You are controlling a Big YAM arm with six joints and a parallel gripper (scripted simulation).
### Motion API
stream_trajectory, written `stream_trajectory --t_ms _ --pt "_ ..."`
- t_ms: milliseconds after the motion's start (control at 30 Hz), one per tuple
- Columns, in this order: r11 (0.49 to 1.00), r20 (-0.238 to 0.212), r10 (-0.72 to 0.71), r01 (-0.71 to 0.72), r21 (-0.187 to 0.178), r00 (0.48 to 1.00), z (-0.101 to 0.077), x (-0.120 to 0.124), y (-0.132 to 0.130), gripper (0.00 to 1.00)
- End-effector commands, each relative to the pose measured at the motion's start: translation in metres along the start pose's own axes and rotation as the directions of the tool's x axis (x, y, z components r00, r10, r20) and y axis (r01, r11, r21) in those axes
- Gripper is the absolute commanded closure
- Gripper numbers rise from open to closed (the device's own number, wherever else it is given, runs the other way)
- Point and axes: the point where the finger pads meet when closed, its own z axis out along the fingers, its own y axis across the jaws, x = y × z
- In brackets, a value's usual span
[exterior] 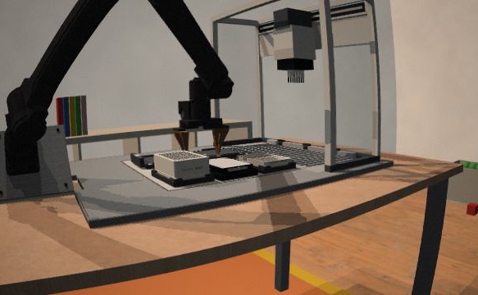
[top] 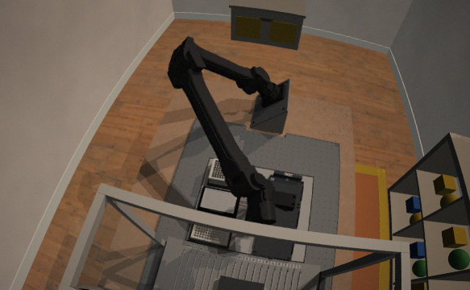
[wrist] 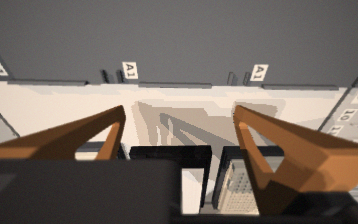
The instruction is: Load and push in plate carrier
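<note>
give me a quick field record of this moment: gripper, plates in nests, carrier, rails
gripper: open, holding nothing, fingers pointing down, low over the deck behind the nest row
nest nearest the robot: tall pale deep-well block, seated in its nest
middle nest: flat 384-well plate, seated in its nest
far nest: low 96-well plate, seated in its nest
carrier: long dark tray, no plate on the sites in view, A1 marks along its near edge
rails: ribbed tracks under the instrument frame; lamps cannot be made out
</note>
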Motion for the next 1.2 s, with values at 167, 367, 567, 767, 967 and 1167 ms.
stream_trajectory --t_ms 167,367,567,767,967,1167 --pt "1.0 0.0 -0.012 0.012 0.019 1.0 0.001 -0.002 -0.003 0.0" --pt "1.0 0.0 0.0 0.0 0.004 1.0 0.014 0.005 -0.002 0.0" --pt "1.0 0.0 -0.007 0.007 0.01 1.0 0.017 0.001 -0.002 0.0" --pt "1.0 0.005 0.006 -0.006 0.027 1.0 0.007 0.001 -0.01 0.0" --pt "0.999 0.0 -0.032 0.032 0.022 0.999 0.01 -0.007 -0.005 0.0" --pt "0.999 0.004 -0.016 0.016 0.043 1.0 0.0 -0.011 -0.011 0.0"
